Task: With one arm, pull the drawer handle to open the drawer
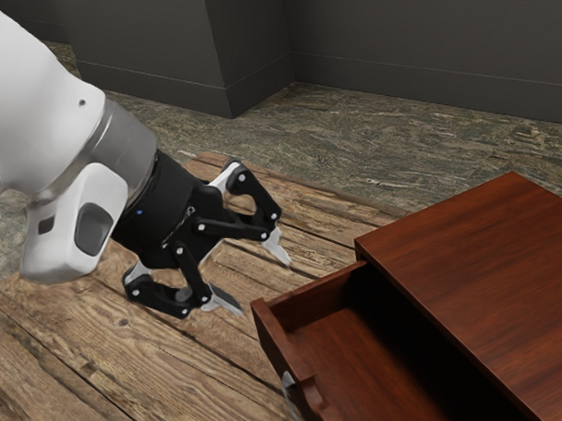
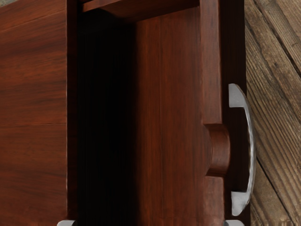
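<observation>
From the cabinet (image 1: 482, 264), the drawer (image 1: 350, 361) juts toward the gripper (image 1: 260, 284).

1. The drawer (image 1: 308, 295) is cut off by the exterior view's lower edge.
2. Its handle (image 2: 250, 141) is mostly cut off there too.
3. The drawer's rear lies dark under the cabinet top (image 1: 482, 273).

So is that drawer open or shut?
Open. The drawer sticks out of the cabinet, its inside showing. The end effector hangs open, apart from it.
</observation>
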You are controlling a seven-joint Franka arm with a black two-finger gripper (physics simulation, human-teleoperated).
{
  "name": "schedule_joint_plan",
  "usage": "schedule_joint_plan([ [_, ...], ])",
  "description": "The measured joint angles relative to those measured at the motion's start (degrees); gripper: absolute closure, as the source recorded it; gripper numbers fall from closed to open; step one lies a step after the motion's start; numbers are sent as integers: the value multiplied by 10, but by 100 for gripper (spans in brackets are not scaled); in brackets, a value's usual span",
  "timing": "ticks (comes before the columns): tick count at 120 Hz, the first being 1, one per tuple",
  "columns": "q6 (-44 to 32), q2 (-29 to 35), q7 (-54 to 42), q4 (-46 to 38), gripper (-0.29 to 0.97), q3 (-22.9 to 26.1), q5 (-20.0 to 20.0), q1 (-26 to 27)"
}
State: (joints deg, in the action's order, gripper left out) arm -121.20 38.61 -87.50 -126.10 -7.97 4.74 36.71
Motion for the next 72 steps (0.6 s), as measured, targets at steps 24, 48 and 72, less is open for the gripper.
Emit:
schedule_joint_plan([
  [24,259,-203,32,347,13,-119,25,-1],
  [48,427,-298,113,488,5,-262,36,-10],
  [72,481,-317,186,491,2,-249,38,-8],
])
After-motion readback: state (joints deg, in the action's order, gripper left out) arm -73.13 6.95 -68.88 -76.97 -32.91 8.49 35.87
